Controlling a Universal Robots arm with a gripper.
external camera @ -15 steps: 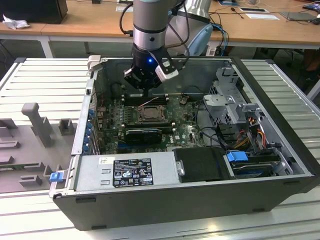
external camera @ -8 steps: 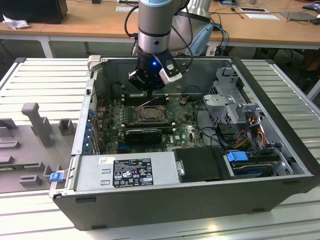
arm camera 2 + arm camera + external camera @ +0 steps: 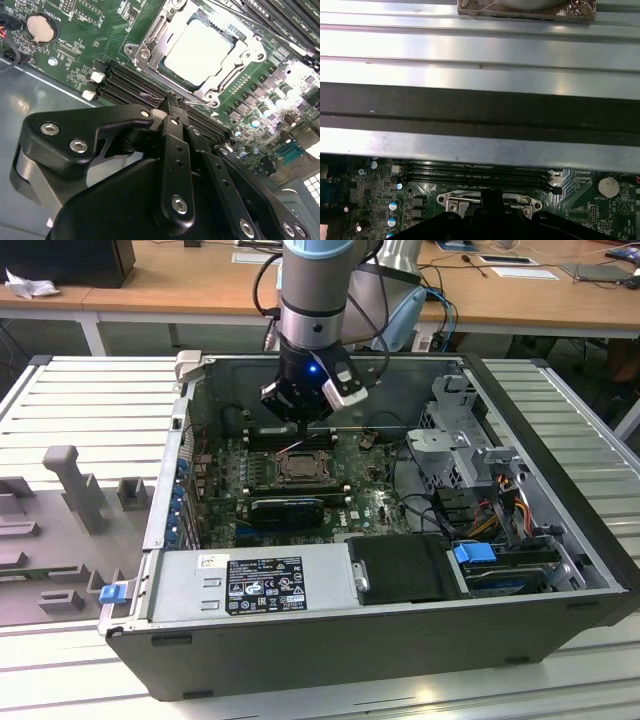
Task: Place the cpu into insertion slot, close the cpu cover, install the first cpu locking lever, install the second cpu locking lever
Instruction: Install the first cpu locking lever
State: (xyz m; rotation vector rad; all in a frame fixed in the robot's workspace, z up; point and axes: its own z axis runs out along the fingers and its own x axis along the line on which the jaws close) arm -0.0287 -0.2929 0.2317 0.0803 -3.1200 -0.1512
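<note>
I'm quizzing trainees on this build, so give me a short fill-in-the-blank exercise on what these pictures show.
1. The cpu sits in the insertion slot, framed by the ____ cpu cover.
2. The gripper is next to the ____ memory slots.
3. The round coin cell sits on the ____ motherboard.

Missing words: silvery; black; green

One gripper (image 3: pixel 172 107), one cpu (image 3: pixel 199 46) under one cpu cover (image 3: pixel 150 37) just ahead of it — one coin cell (image 3: pixel 40 28), two white latches at one end of the memory slots.
</note>
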